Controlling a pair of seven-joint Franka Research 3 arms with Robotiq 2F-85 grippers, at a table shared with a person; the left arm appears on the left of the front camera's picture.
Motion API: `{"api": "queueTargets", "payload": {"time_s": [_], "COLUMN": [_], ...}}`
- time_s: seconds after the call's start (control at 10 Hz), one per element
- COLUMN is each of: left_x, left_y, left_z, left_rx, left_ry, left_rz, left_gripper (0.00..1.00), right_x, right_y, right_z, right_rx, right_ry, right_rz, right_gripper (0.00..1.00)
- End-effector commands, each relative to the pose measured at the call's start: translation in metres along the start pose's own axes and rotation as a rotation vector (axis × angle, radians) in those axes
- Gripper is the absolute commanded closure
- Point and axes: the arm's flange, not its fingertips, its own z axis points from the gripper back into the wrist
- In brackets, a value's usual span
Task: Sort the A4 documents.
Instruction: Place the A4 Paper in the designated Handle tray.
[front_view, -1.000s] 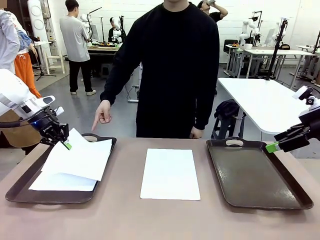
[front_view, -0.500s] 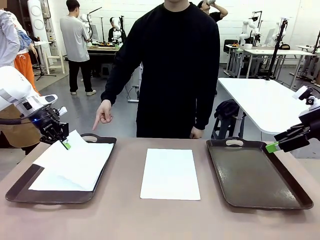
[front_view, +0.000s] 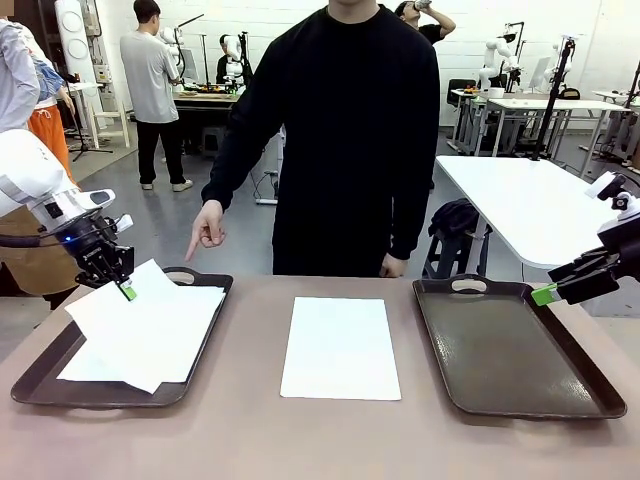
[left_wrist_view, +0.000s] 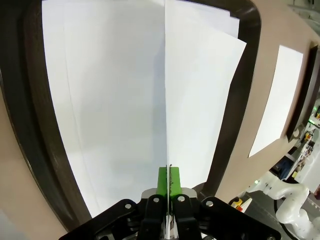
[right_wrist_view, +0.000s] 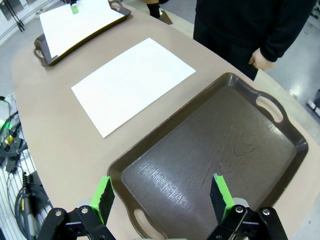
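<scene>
My left gripper is shut on the far corner of a white A4 sheet, which droops over other sheets in the left brown tray. In the left wrist view the green pads pinch that sheet's edge above the tray's paper. One more A4 sheet lies flat on the table's middle, also seen as the sheet in the right wrist view. My right gripper hangs open at the right tray's far right edge, its fingers spread over the empty tray.
A person in black stands at the far side, one hand pointing down at the left tray's far end, the other hand hanging by the table edge. A white table stands behind on the right.
The held sheet has sunk and shifted left, settling lower onto the stack in the left tray. My left gripper has moved slightly left. The right arm and the person are still.
</scene>
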Motion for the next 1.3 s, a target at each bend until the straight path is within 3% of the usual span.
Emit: {"api": "queueTargets", "payload": {"time_s": [0.0,0.3,0.9,1.2], "left_x": [-0.002,-0.004,0.010,0.012], "left_y": [0.003,0.007,0.003,0.002], "left_z": [-0.007,-0.009,-0.005,-0.006], "left_rx": [-0.052,-0.063,-0.044,-0.042], "left_ry": [-0.079,-0.124,-0.027,-0.027], "left_rz": [0.058,0.075,0.057,0.063], "left_gripper": [0.99,0.99,0.99,0.73], "right_x": [0.001,0.001,0.001,0.001], "right_y": [-0.004,-0.004,-0.004,-0.004], "right_z": [-0.004,-0.004,-0.004,-0.004], "right_rx": [0.018,0.018,0.018,0.018], "right_ry": [-0.024,-0.024,-0.024,-0.024], "right_rz": [0.009,0.009,0.009,0.009], "right_gripper": [0.00,0.00,0.00,0.00]}}
